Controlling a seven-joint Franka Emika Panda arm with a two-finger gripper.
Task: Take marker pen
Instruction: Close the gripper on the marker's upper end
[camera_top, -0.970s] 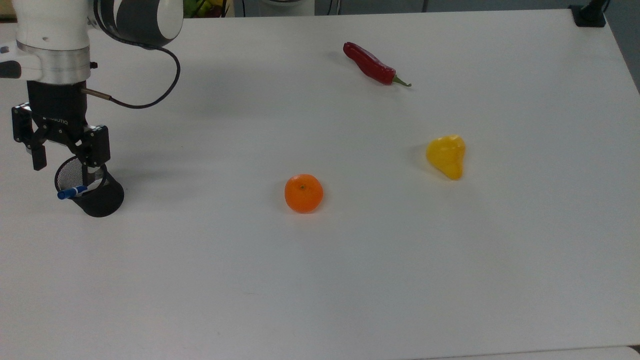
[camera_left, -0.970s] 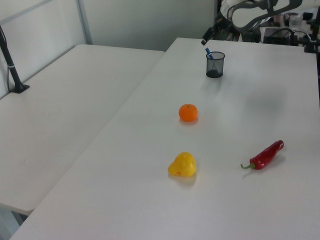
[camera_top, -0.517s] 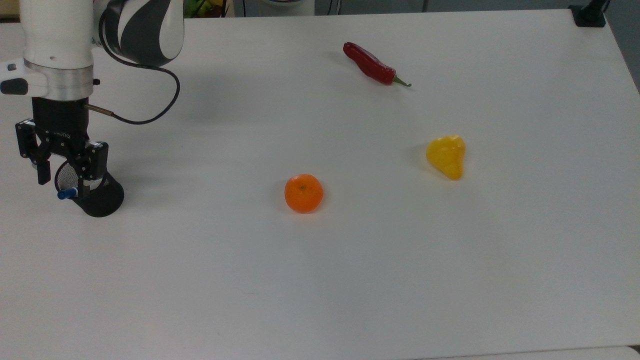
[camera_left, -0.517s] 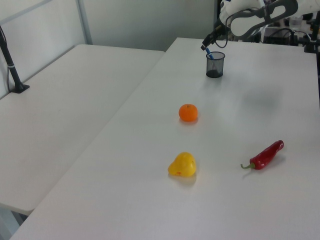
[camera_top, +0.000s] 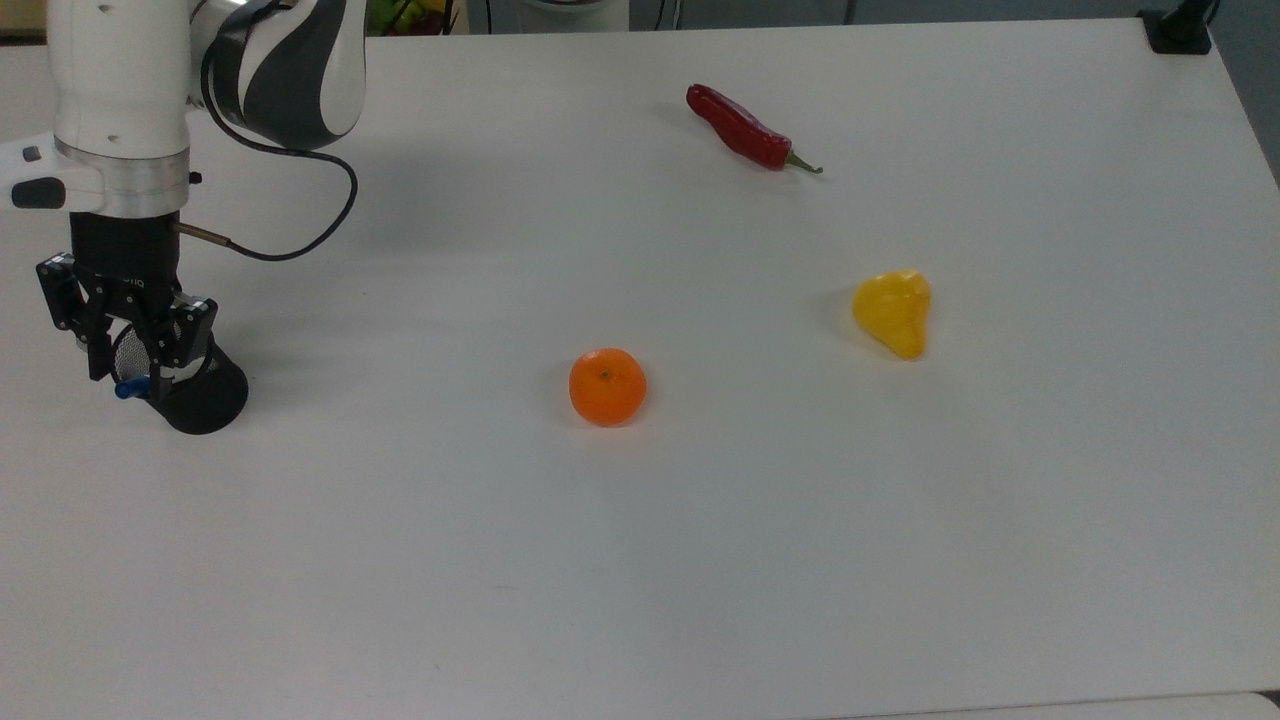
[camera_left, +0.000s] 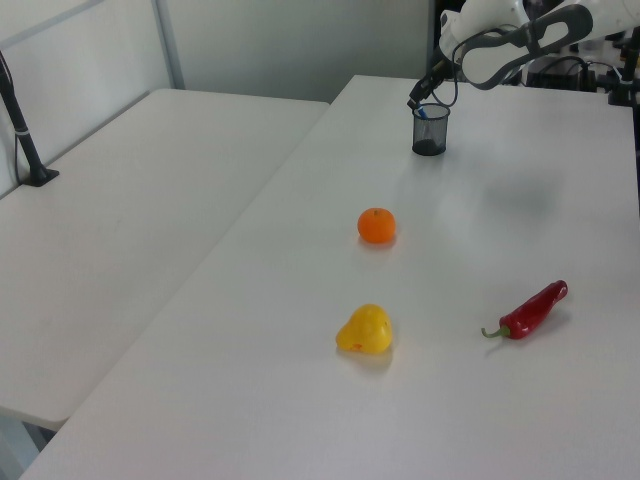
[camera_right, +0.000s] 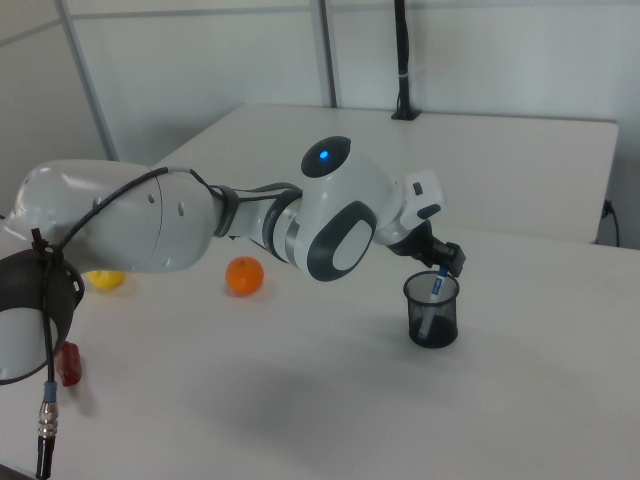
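The marker pen (camera_top: 131, 388) stands tilted in a black mesh cup (camera_top: 205, 398) at the top view's left edge, its blue cap poking out over the rim. My gripper (camera_top: 126, 376) hangs tilted over the cup mouth, open, one finger on each side of the blue cap. Whether a finger touches the pen I cannot tell. In the left view the gripper (camera_left: 417, 98) sits just above the cup (camera_left: 430, 132) and the pen's blue top (camera_left: 422, 112). The right view shows the pen (camera_right: 437, 288) rising from the cup (camera_right: 432, 312) right under the gripper (camera_right: 446, 264).
An orange (camera_top: 607, 386) lies mid-table, a yellow pear-shaped fruit (camera_top: 893, 312) further to the top view's right, and a red chilli (camera_top: 745, 130) near the far edge. The arm's cable (camera_top: 300, 235) loops beside the wrist. White tabletop (camera_top: 700, 560) stretches all around the cup.
The gripper has come down over the cup and shifted slightly toward the pen's cap, so its fingers now flank the blue end. Pen, cup and fruit have stayed put.
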